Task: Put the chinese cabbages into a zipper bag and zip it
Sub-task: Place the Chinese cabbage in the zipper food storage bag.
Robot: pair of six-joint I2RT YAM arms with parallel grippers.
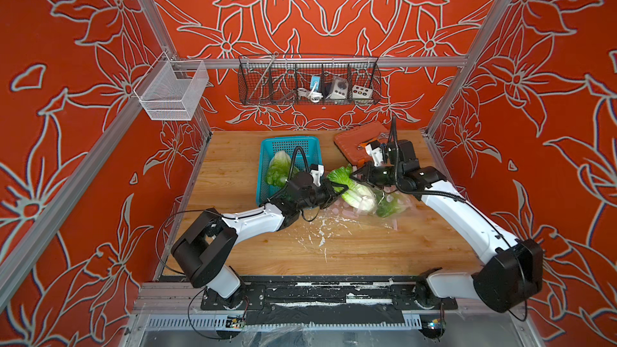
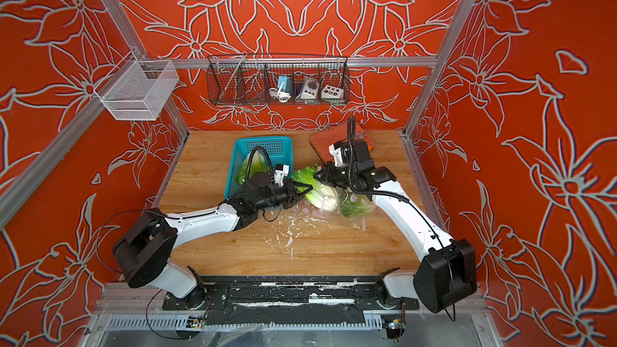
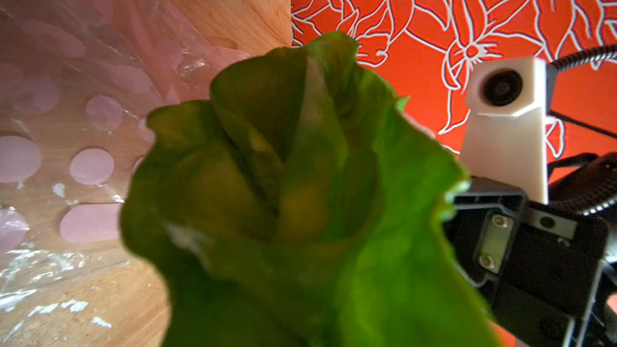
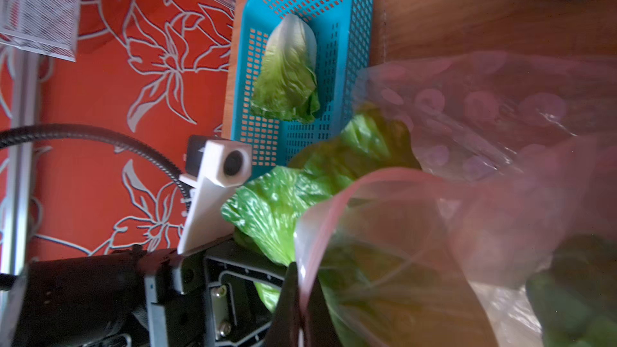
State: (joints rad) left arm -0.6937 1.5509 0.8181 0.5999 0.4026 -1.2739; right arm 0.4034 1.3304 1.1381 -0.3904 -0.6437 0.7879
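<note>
Frilly green leaves of one chinese cabbage [image 3: 300,195] crowd the left wrist view, clenched in the left jaws, its white base nosed into the zipper bag [image 1: 377,218].

Beyond it the right jaws clamp the bag's pink rim [image 4: 337,186], holding the mouth up. Another head [image 1: 390,205] lies deep inside the bag on the bench [image 1: 334,255]. The third head [image 1: 279,168] sits in the teal basket [image 1: 263,175], left of the bag and farther back. Heads look light, soft at the leaves and firm at the ribbed base, so a leaf grip may tear or slip. The film seems limp and slick, best held at its stiffer rim.
</note>
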